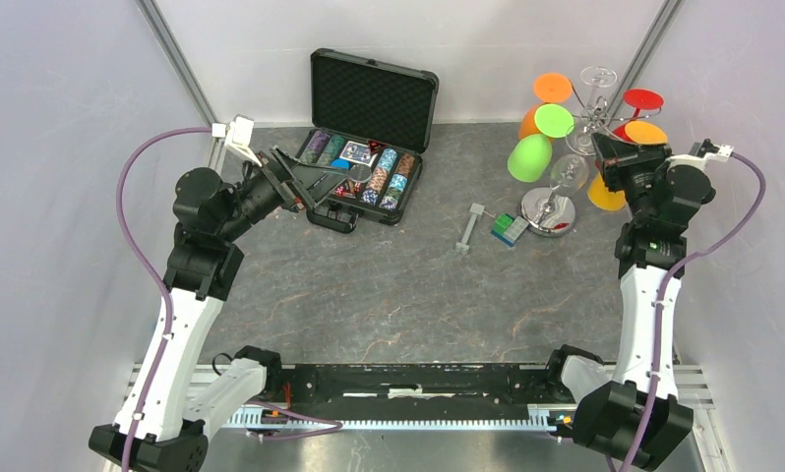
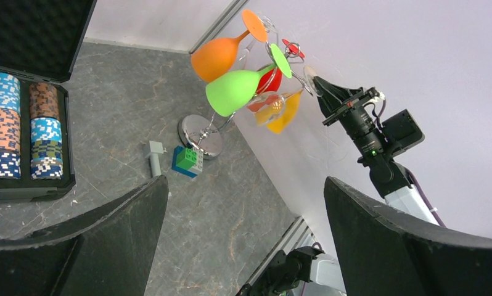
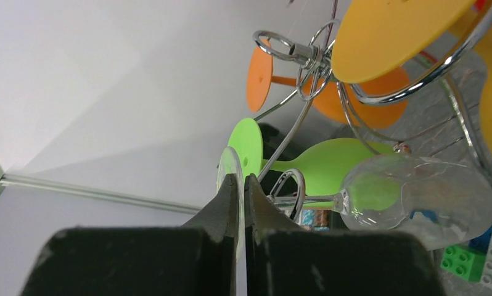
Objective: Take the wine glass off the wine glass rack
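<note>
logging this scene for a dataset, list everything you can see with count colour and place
wine glass rack: one, chrome, far right of table
orange wine glass: one, orange, hanging on rack
green wine glass: one, green, hanging on rack
red wine glass: one, red, on rack
yellow wine glass: one, yellow, on rack
clear wine glass: at least one, clear, on rack
poker chip case: one, black, open, far centre
poker chips: rows, mixed colours, inside case
brick block: one, green and blue, beside rack base
small piece: one, grey, left of block
table: one, grey marbled
left tool: one, black, open, near case
right tool: one, black, shut on clear glass foot
</note>
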Robot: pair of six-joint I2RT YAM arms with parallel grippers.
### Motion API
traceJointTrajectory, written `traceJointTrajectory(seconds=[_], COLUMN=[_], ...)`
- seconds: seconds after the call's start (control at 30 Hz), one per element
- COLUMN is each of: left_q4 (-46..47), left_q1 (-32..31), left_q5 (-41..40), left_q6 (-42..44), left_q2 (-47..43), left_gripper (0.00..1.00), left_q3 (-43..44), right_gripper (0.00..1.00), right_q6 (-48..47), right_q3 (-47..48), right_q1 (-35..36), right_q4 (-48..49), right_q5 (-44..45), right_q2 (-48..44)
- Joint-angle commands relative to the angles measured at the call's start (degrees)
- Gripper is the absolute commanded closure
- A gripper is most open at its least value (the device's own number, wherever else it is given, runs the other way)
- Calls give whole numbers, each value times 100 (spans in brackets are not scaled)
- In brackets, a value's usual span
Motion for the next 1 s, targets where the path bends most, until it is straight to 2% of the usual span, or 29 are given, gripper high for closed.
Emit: traceJointTrajectory(seconds=[0.0,0.2,0.57,0.8,0.97], left_q4=[259,209,145,103,31], left_q1=[-8,-8,-8,-8,-8], left_q5=[119,119,93,199,202], left_q6=[-106,-75,-31,139,197], left_q2=[-20,-53,-93,-137,-163], left_gripper=[0,0,0,0,0], left_q3=[35,26,9,4,1], right_gripper=[100,100,100,100,100], right_q6=[-567,-647,-528,-694,-917], right_q3=[569,656,528,465,425], right_q1=[-29,-29,-29,-28,-30], right_q4=[38,-228,-281,-516,-957], right_q5=[941,1203,1159,915,1057], right_q2=[-181,-274,-396,-764,-1122])
